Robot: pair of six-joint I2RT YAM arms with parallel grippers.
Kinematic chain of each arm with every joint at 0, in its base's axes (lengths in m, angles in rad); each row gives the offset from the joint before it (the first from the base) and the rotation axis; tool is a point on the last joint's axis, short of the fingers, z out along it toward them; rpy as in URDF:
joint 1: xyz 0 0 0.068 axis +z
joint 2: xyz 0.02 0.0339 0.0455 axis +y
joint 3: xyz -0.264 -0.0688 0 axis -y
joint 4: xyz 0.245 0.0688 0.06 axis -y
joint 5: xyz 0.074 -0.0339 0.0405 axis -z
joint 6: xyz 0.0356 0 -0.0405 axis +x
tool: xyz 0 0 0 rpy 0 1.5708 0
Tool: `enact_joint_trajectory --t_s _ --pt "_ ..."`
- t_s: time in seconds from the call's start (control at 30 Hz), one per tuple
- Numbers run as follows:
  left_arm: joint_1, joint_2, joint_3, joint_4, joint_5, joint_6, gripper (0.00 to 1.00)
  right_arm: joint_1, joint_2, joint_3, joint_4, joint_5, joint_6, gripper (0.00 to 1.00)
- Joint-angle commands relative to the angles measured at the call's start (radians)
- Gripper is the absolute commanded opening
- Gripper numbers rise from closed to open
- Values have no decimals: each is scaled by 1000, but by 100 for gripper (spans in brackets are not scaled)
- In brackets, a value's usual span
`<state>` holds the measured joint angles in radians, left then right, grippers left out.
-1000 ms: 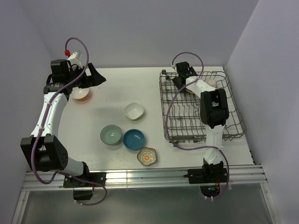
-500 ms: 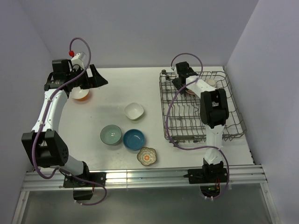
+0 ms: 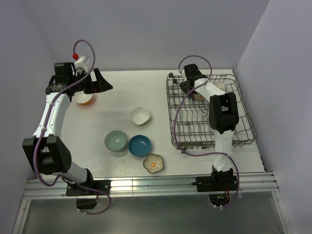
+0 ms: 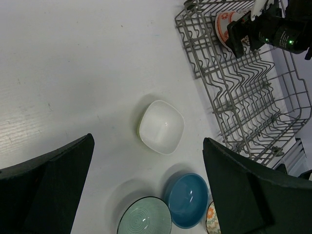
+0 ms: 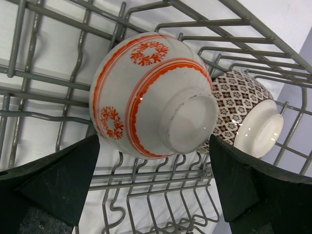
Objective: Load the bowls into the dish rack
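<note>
Top external, left hand (image 3: 101,80): released and spread, empty; shifted slightly above the orange bowl (image 3: 85,99) at the bench's (image 3: 146,87) far left, then steady.
Top external, right hand (image 3: 187,86): spread wide, holding nothing, barely shifted over the dish rack's (image 3: 171,117) far corner.
Left wrist, bowls waiting: white squarish bowl (image 4: 161,126), pale teal bowl (image 4: 145,218), deep blue bowl (image 4: 187,199), all on the bench, apart from the dish rack.
Right wrist, bowls loaded: orange-white patterned bowl (image 5: 146,92) and dark diamond-patterned bowl (image 5: 239,105) tipped among the tines, side by side.
Meaning: two stowed; left arm probably lining up its next pick.
</note>
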<state>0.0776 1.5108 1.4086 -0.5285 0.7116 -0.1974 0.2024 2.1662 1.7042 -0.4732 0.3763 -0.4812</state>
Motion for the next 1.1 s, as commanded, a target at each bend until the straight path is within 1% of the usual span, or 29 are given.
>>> enact_joint_trajectory --t_s 0.0,0.1,0.2,0.23,0.3,0.33,0.37,0.4,0.43,0.47,0.53,0.6,0.63,0.7,0.73,0.83,0.93,1.0,1.07 --pt "5 5 41 1 15 35 99 -14 21 63 15 56 6 100" --pt "5 2 27 -18 8 84 99 -23 4 66 15 53 13 100" --pt "7 -3 7 -63 14 177 95 -20 -35 66 -2 6 33 100" --pt "7 -3 4 -80 12 249 93 -20 -46 71 -17 -7 39 100" --pt "10 12 9 -183 19 335 90 -12 -89 80 -41 -46 64 100" --pt "10 23 10 -224 22 425 87 -8 -107 83 -54 -66 73 100" --pt "13 29 6 -308 22 467 86 -5 -130 81 -59 -104 82 100" --pt "17 34 1 -345 22 513 84 2 -173 87 -65 -128 104 100" --pt "21 40 -5 -391 14 606 82 3 -193 94 -88 -146 116 100" --pt "25 42 -25 -450 8 648 81 5 -213 103 -100 -166 128 100" --pt "25 37 -57 -491 -26 749 77 8 -265 135 -149 -233 168 100" --pt "25 34 -112 -505 -55 789 74 9 -319 158 -177 -284 209 100" --pt "25 34 -129 -501 -64 805 71 9 -338 163 -203 -339 223 100" --pt "25 40 -174 -487 -61 809 68 8 -394 163 -222 -372 265 100" --pt "24 49 -186 -487 -58 822 66 9 -414 160 -235 -452 277 100" --pt "14 81 -221 -485 -52 834 63 8 -496 120 -239 -551 334 100" --pt "11 117 -249 -472 -63 836 59 8 -565 72 -231 -623 391 100" --pt "4 132 -258 -466 -64 843 57 9 -603 37 -223 -645 424 100" --pt "-6 147 -273 -458 -61 851 56 6 -624 15 -223 -665 443 100"
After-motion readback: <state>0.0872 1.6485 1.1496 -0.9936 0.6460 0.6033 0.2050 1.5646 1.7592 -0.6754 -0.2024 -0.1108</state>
